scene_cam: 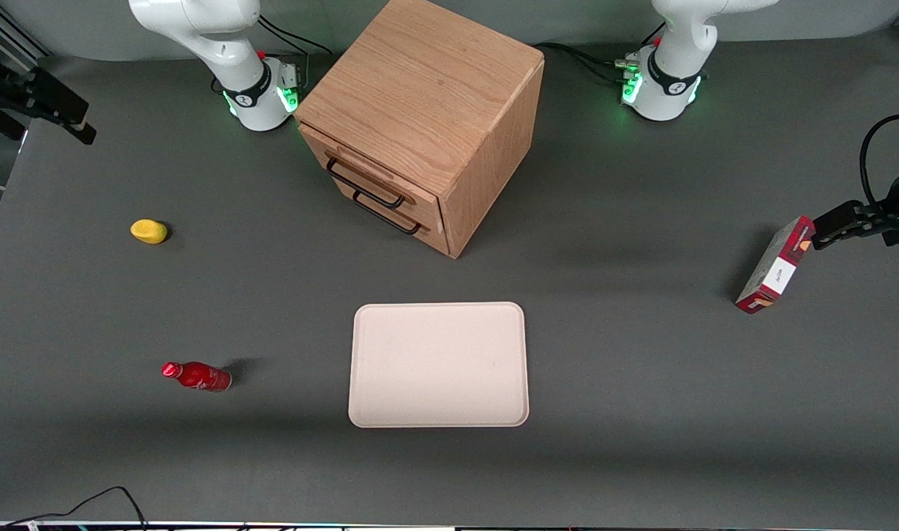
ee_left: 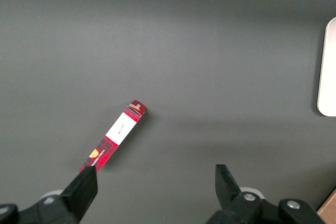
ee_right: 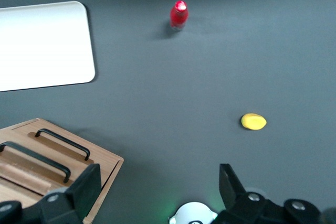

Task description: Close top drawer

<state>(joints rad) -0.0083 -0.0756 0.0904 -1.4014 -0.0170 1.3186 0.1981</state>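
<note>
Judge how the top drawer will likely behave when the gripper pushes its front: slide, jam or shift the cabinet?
The top drawer sticks out only slightly, so a short straight push should probably seat it. The cabinet looks bulky, so it likely stays put. The open gripper hangs above the table, at its side edge, well away from the cabinet.

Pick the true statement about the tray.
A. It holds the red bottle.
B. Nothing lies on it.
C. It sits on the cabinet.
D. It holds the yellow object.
B: the tray lies bare on the table; the gripper hangs open, high up, well away from the cabinet.
</note>
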